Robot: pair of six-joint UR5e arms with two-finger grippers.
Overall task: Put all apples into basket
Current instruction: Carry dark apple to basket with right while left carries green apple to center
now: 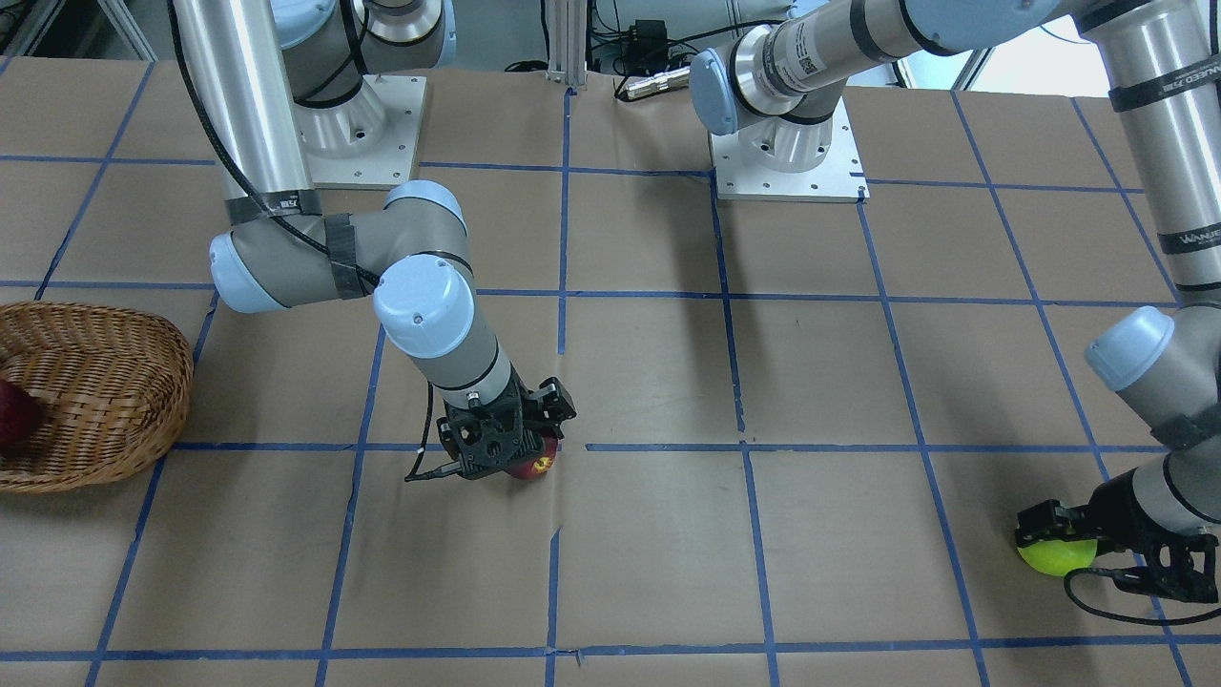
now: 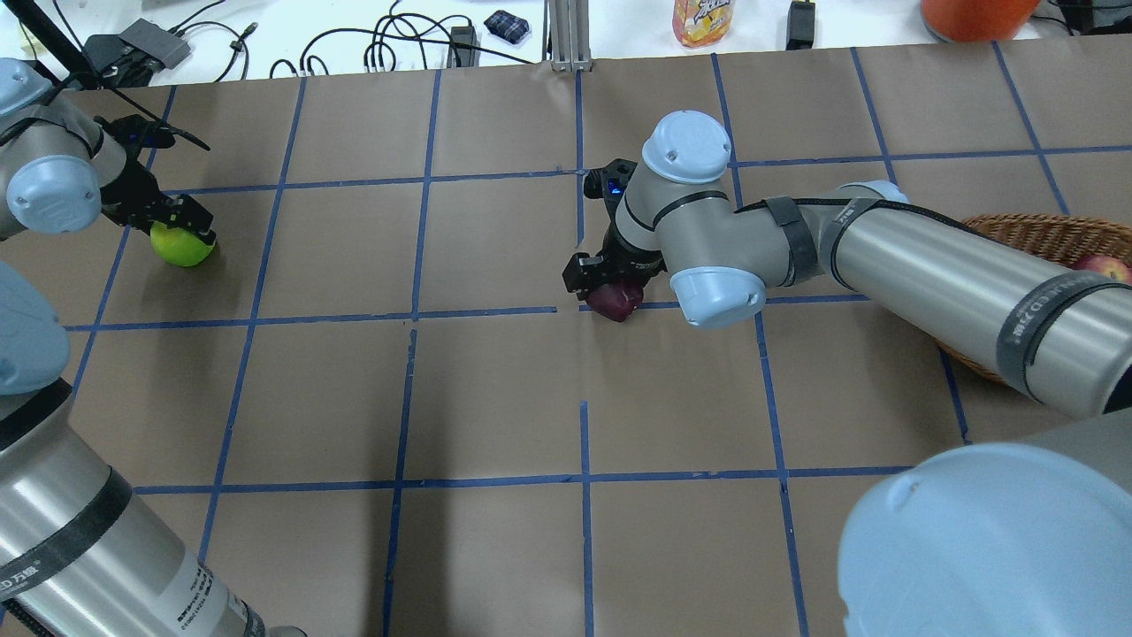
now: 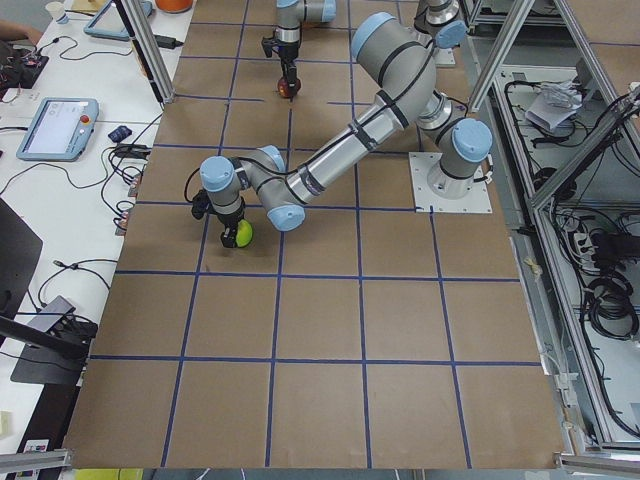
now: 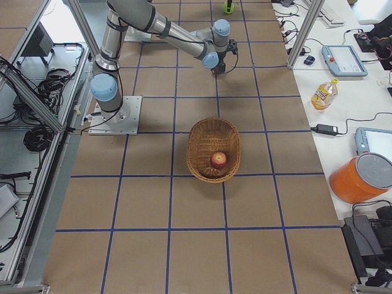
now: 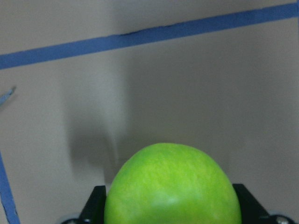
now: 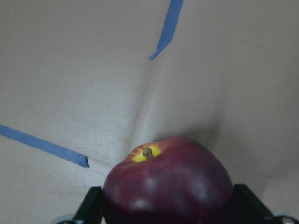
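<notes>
My right gripper (image 1: 501,444) is open around the maroon apple (image 6: 168,186), a jaw at each flank with the stem sideways, low over the middle of the table (image 2: 495,398). It looks set to grip it. My left gripper (image 2: 177,221) is closing on the green apple (image 2: 183,245), out near the operators' edge toward the left end. The basket sits toward the right end, with the red apple (image 4: 218,160) already inside. I judge two remain. Neither is lifted yet.

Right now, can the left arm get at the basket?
Probably not. The left gripper is closing on the green apple at the far left end of the table; the basket lies at the far right end, and the right arm stretches between them, right gripper on the maroon apple.
</notes>
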